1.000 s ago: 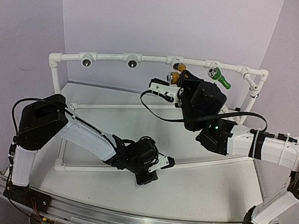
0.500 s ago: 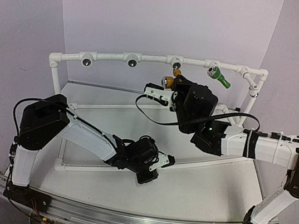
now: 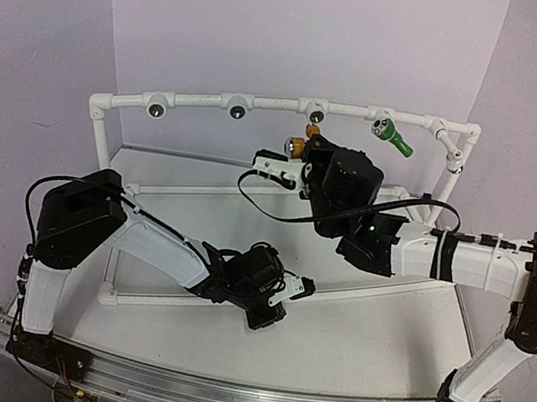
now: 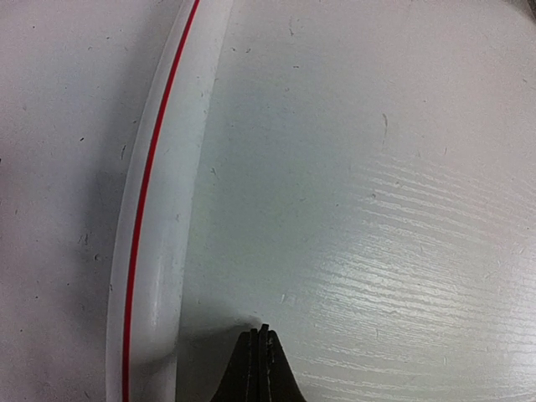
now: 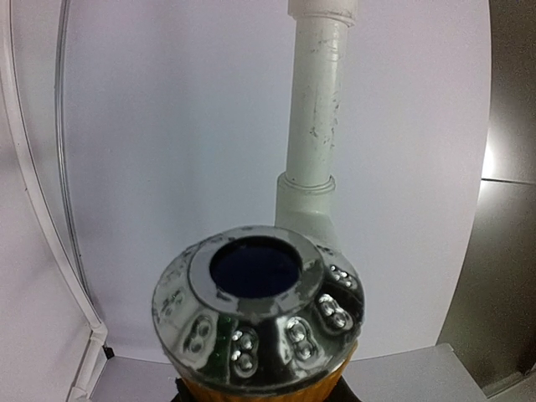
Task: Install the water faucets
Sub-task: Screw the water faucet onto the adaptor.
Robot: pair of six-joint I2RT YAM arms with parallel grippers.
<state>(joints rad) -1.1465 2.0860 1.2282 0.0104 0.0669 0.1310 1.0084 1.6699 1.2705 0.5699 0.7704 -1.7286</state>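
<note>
Two faucets show from overhead. The green faucet (image 3: 394, 135) already sits in a socket on the top rail (image 3: 197, 101) of the white pipe frame (image 3: 102, 131), toward the rail's right end, its body pointing down and to the right. The yellow-orange faucet (image 3: 297, 147) is clamped in my right gripper (image 3: 306, 154), whose jaws are closed narrowly on its body. It hangs just below and in front of the middle socket (image 3: 317, 115), near the rail. I cannot tell from above whether anything touches.

On the right wrist camera the faucet's silvery rounded end (image 5: 260, 322), with its dark round opening, faces outward. A white pipe fitting (image 5: 314, 159) stands behind it and slightly right, with pale wall on both sides. The gripper's fingers are hidden under the faucet there.

My left gripper (image 3: 302, 289) is fully closed with nothing in it. Its fingertips (image 4: 260, 360) are pressed together low over the white tabletop (image 4: 377, 209), just right of a red-striped pipe (image 4: 159, 209) of the frame base. Tabletop spreads to the right of the tips, while the pipe edge bounds them on the left.

Overhead, a black cable (image 3: 268, 201) loops down from the right wrist over the table between the arms. The right arm's elbow stands close to the right wall
</note>
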